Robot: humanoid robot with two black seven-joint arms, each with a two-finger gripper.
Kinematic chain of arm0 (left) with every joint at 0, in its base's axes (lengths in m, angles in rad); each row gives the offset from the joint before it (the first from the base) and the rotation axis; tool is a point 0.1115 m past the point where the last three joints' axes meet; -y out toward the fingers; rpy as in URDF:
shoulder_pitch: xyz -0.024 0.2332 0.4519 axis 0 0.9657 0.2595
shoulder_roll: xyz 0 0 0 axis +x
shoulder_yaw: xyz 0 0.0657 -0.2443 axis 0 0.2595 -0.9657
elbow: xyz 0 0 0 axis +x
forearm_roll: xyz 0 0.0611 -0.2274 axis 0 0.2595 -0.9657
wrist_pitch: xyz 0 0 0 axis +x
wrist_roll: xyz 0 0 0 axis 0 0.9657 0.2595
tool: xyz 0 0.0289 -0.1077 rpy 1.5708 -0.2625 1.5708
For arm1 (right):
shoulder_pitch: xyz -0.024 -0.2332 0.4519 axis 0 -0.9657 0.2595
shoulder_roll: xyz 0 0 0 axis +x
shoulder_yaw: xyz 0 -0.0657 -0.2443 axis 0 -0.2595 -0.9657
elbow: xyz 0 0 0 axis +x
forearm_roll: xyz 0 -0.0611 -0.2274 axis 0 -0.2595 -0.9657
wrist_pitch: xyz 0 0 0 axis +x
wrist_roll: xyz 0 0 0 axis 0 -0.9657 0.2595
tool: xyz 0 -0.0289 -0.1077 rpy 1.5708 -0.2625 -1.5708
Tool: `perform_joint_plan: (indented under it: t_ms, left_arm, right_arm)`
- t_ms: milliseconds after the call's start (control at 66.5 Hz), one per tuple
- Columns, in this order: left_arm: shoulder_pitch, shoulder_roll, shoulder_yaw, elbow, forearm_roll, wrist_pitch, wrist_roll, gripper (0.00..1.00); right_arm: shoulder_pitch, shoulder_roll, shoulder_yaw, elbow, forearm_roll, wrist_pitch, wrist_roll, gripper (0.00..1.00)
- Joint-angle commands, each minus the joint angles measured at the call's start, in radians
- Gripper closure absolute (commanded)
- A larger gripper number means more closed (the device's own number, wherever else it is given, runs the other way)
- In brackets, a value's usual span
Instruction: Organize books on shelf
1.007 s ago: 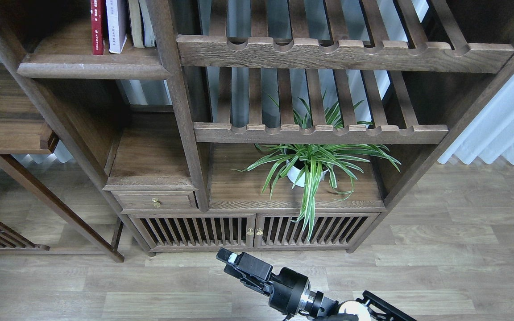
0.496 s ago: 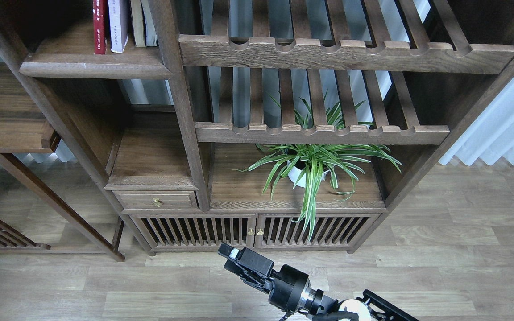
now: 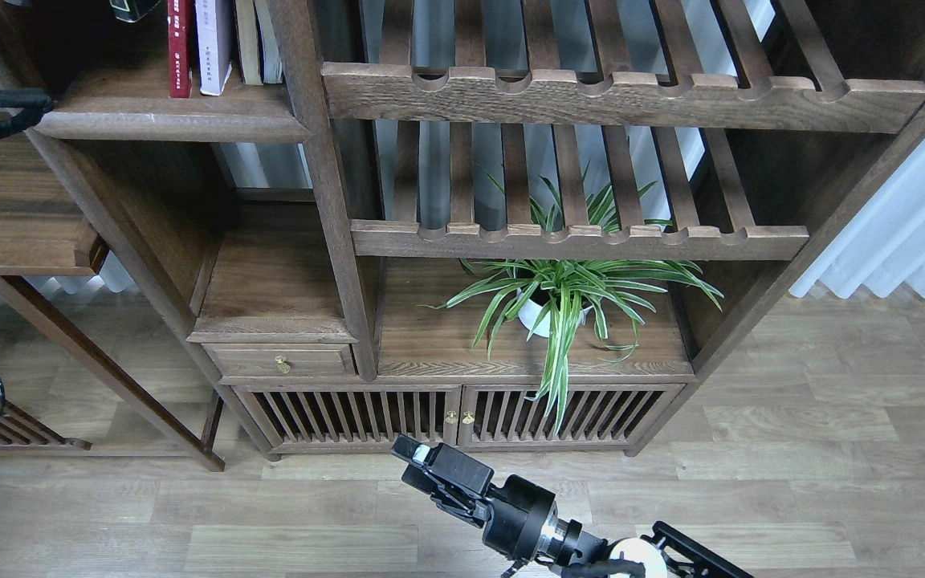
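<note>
The shelf (image 3: 165,126) is the dark board with a rounded lip at the top left. On it stand a red book (image 3: 179,48) and a white book (image 3: 212,44), upright, then two thin cream-spined books (image 3: 258,40). A black thing with a yellow-green patch (image 3: 135,8) shows at the top edge, just left of the red book. It looks like the black book's corner. My left arm (image 3: 1,100) comes up the left edge; I cannot tell its gripper apart there. My right gripper (image 3: 408,454) hangs low over the floor before the cabinet doors, holding nothing; its fingers look dark and merged.
Slatted racks with notched rails (image 3: 591,92) fill the middle and right of the bookcase. A potted spider plant (image 3: 559,301) stands on the lower board. A small drawer (image 3: 279,361) and slatted doors (image 3: 454,413) lie below. A side table (image 3: 13,233) stands at the left.
My left arm has come into view at the left edge and sunk a little. The black thing has appeared at the top edge beside the red book. The right arm has barely moved.
</note>
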Motion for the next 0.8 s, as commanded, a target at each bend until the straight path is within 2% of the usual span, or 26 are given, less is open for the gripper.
perform_joint_plan:
  t_ms: [0,120,256,316,481,496,526,571,782]
  left_arm:
    - [-0.007,-0.02,0.003,0.026,0.001,0.006,0.0,0.97]
    - [-0.021,-0.054,0.011,0.049,-0.001,0.012,0.0,0.94]
    - [-0.023,-0.064,0.012,0.055,-0.001,0.033,0.0,0.84]
    - [-0.02,-0.067,0.014,0.055,-0.01,0.049,0.0,0.71]
    - [-0.018,-0.078,0.055,0.053,-0.07,0.098,0.0,0.47]
    - [-0.02,-0.08,0.068,0.053,-0.074,0.111,0.0,0.4]
    - [-0.021,-0.08,0.081,0.053,-0.076,0.131,0.0,0.33]
    - [-0.021,-0.08,0.097,0.052,-0.077,0.161,0.0,0.27]
    - [-0.018,-0.081,0.104,0.032,-0.08,0.185,0.0,0.17]
  right_arm:
    - [-0.002,0.0,0.0,0.0,0.0,0.0,0.002,0.01]
    - [-0.004,0.0,0.0,0.0,0.003,0.0,0.002,0.01]
    - [-0.005,0.0,0.002,0.0,0.003,0.0,0.002,0.01]
    - [-0.005,0.0,0.002,0.0,0.003,0.0,0.002,0.01]
    - [-0.005,0.0,0.002,0.0,0.003,0.0,0.008,0.01]
    - [-0.005,0.0,0.002,0.0,0.003,0.0,0.011,0.01]
    - [-0.005,0.0,0.002,0.0,0.003,0.0,0.014,0.01]
    - [-0.005,0.0,0.002,0.0,0.003,0.0,0.018,0.01]
    - [-0.005,0.0,0.002,0.0,0.003,0.0,0.02,0.01]
